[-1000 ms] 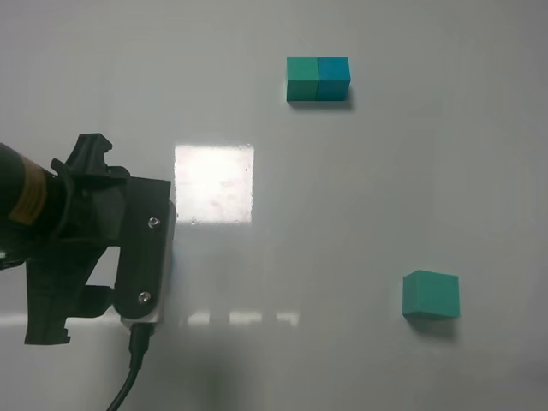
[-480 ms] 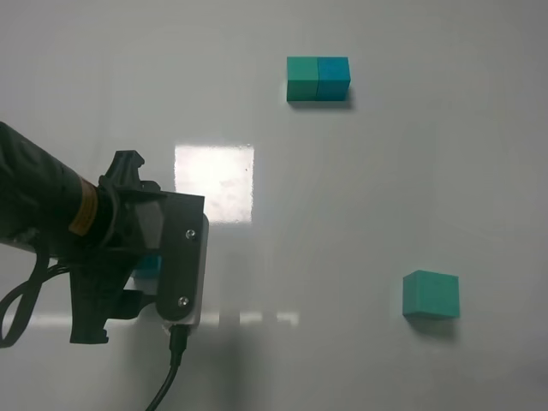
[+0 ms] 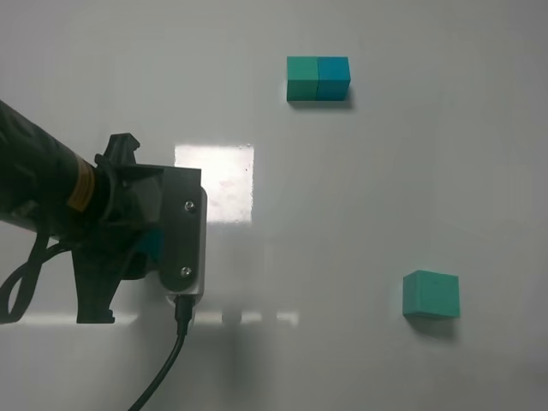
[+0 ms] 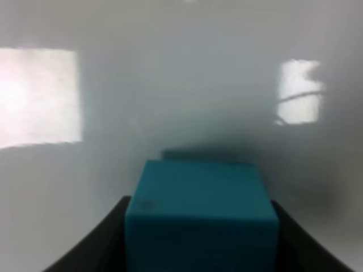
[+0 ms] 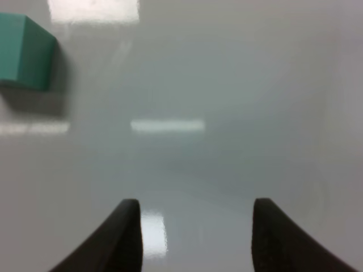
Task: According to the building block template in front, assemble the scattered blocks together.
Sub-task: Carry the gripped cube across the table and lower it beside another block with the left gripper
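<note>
Gripping the teal-blue block [image 4: 201,218], left pincer [image 4: 199,238] looks clenched, prob. to join it w/ sea-green block [image 3: 431,294] per template [image 3: 318,79]; right pincer [image 5: 195,226] spread, empty.

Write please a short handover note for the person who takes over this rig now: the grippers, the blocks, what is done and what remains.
Left gripper: shut on the teal-blue cube, fingers against both its sides. Whether it is lifted off the table cannot be told.
Right gripper: open, empty, over bare table.
Sea-green cube: loose on the table, on the right side, nothing touching it.
Template: at the far side, sea-green half on the left, teal-blue half on the right.
Done: teal-blue cube grasped.
Left: bring the two cubes together, flush, green left and blue right as in the template.
</note>
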`<action>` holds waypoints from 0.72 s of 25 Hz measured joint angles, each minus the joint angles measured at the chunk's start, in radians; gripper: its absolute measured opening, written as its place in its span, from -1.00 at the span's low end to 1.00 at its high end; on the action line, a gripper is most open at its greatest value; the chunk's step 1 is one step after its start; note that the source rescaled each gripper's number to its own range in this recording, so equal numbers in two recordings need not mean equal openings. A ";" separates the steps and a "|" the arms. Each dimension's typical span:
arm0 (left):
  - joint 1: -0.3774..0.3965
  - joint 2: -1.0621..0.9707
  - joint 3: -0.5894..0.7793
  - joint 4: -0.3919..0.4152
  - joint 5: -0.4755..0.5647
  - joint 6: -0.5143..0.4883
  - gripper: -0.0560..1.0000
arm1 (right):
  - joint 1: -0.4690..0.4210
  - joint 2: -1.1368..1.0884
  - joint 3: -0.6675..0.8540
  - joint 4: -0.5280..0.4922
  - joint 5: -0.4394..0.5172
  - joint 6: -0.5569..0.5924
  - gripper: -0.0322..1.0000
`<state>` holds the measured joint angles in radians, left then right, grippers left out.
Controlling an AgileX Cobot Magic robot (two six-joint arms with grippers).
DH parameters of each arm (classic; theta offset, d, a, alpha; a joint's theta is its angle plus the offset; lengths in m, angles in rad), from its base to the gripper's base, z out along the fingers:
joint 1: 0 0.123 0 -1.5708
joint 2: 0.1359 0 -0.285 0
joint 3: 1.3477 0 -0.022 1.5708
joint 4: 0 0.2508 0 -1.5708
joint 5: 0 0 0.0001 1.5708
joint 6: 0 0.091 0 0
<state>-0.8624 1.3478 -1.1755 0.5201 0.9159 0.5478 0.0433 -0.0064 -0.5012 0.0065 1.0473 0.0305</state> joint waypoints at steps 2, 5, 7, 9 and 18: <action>-0.030 0.000 -0.087 -0.013 0.028 0.000 -0.80 | 0.000 0.000 0.000 0.000 0.000 0.000 -0.91; -0.057 0.016 -0.216 -0.031 0.084 0.013 -0.80 | 0.000 0.000 0.000 0.000 0.000 0.000 -0.91; -0.058 0.057 -0.295 -0.034 0.133 0.035 -0.80 | 0.000 0.000 0.000 0.000 0.000 0.000 -0.91; -0.058 0.121 -0.389 -0.037 0.168 0.061 -0.80 | 0.000 0.000 0.000 0.000 0.000 0.000 -0.91; -0.066 0.511 -0.882 -0.088 0.293 0.212 -0.80 | 0.000 0.000 0.000 0.000 0.000 0.000 -0.91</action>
<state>-0.9286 1.8587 -2.0580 0.4321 1.2089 0.7594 0.0433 -0.0064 -0.5012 0.0065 1.0473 0.0307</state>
